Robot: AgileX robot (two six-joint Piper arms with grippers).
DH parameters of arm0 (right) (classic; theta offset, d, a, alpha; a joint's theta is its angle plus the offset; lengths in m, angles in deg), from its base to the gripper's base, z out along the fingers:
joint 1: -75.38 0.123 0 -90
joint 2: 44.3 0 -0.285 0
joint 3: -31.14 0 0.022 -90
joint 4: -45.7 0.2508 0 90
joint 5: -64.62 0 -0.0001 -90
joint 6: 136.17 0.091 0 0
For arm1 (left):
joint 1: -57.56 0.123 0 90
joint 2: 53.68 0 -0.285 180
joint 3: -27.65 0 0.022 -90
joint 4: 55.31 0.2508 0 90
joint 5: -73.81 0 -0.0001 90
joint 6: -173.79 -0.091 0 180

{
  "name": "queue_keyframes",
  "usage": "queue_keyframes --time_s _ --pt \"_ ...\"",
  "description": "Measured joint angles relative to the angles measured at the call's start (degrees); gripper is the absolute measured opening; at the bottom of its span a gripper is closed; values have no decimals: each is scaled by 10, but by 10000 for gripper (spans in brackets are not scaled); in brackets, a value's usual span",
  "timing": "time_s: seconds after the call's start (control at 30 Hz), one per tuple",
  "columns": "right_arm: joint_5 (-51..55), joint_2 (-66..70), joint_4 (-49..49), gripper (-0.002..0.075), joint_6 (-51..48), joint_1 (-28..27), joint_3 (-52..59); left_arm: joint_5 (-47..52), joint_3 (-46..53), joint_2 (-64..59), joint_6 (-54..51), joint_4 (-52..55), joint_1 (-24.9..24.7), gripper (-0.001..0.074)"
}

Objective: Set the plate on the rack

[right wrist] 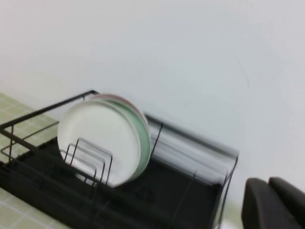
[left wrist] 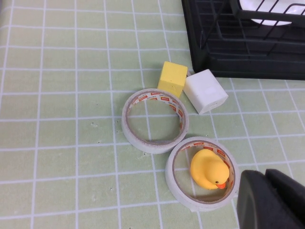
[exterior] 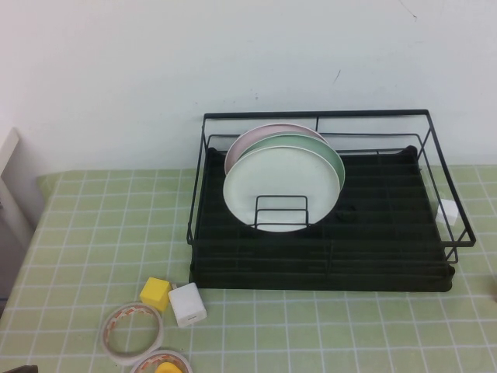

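Observation:
The white plate [exterior: 281, 186] stands upright on the black wire rack [exterior: 326, 256], leaning against the upright dividers at the front of the row. A mint green plate [exterior: 330, 155] and a pale pink plate [exterior: 256, 138] stand right behind it. The right wrist view shows the white plate [right wrist: 97, 138] in the rack [right wrist: 43, 186] from the side. My left gripper [left wrist: 269, 200] is shut and empty, high over the table near the tape rolls. My right gripper [right wrist: 271, 205] is shut and empty, off the rack's right end. Neither arm shows in the high view.
A yellow cube [exterior: 155, 294], a white cube [exterior: 188, 305] and two tape rolls [exterior: 133, 332] lie in front of the rack's left corner. A yellow rubber duck [left wrist: 208, 169] sits inside the nearer roll. A small white object [exterior: 448, 211] sits at the rack's right side.

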State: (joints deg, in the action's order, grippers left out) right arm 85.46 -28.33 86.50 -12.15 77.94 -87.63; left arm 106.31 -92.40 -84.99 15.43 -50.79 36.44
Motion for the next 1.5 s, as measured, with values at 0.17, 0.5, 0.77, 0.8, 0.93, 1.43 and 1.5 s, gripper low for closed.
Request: queue_keyframes --time_s 0.17,0.5,0.77,0.8,0.93,1.43,1.5 --pt "-4 -25 -213 12 303 -8 69 0 0 0 0 0 0 -1" --pt "-9 -89 -471 12 620 -49 170 1 0 0 0 0 0 -1" --pt "-8 -89 -471 12 623 -59 170 1 0 1 1 0 0 -1" --pt "-8 -89 -471 12 623 -59 170 1 0 1 1 0 0 -1" --pt "-7 -89 -471 12 622 -59 170 1 0 1 1 0 0 -1" --pt "-7 -89 -471 12 621 -59 170 1 0 1 1 0 0 -1" --pt "-7 -89 -471 12 621 -59 170 1 0 1 2 0 0 -1"
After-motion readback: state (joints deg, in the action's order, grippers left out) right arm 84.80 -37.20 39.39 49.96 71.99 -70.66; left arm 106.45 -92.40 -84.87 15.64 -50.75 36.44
